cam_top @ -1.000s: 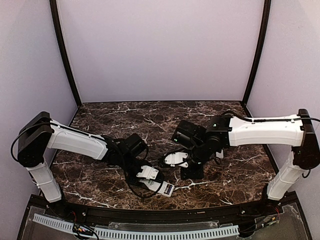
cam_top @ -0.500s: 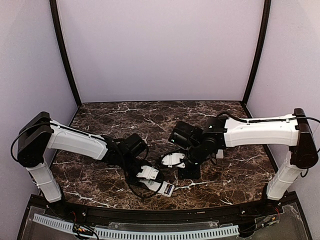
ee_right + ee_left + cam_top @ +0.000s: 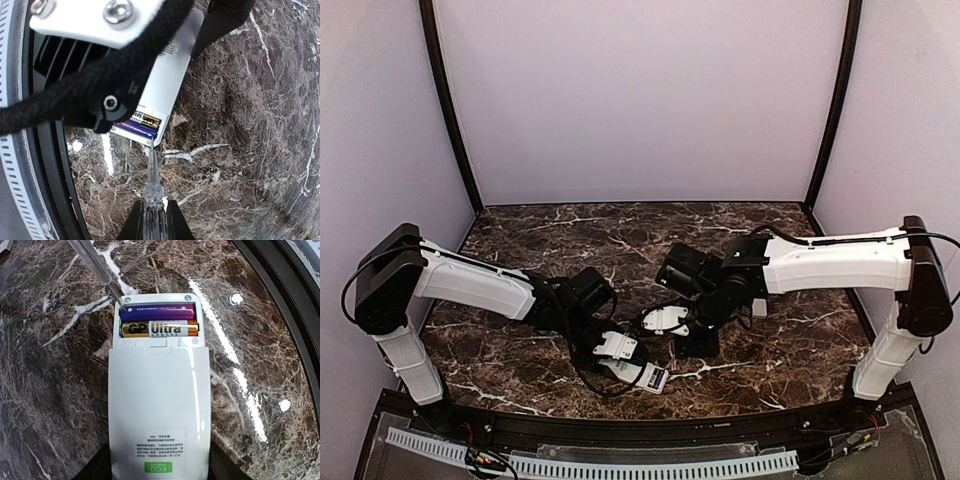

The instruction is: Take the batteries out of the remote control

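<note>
- Left wrist view: remote control (image 3: 157,405) back-up, cover off, at the near edge of the marble surface (image 3: 50,390); bay holds a gold battery (image 3: 160,329) reading "GP Ultra" and a purple battery (image 3: 159,313), print too small to read; green "ECO" sticker
- left hand (image 3: 159,467) clenched on the remote control's sides
- Right wrist view: right hand (image 3: 152,220) grasping a clear screwdriver (image 3: 151,185), tip at the bay's end corner
- Top view: the remote's end and much of its back show
</note>
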`<state>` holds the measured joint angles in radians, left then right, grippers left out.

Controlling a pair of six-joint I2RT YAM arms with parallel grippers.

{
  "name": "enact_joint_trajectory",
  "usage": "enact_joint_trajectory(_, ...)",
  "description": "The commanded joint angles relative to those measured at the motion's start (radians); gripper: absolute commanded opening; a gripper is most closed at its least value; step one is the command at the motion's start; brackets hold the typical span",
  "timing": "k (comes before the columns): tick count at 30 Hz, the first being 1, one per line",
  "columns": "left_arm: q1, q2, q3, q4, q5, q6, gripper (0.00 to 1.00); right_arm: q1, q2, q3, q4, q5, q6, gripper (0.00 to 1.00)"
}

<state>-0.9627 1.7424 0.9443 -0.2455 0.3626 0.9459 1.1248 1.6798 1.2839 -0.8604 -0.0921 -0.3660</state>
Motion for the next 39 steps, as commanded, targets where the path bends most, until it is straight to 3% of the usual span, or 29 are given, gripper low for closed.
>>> enact_joint_trajectory(1,-0.006,-0.026,0.008,-0.037,0.000,0.000,0.00,-0.008,0.007,0.022,0.020,0.008,-0.009,0.00)
enact_joint_trajectory(39,-0.008,-0.018,0.014,-0.039,-0.002,-0.007,0.00,-0.009,0.031,0.008,0.032,-0.038,0.017,0.00)
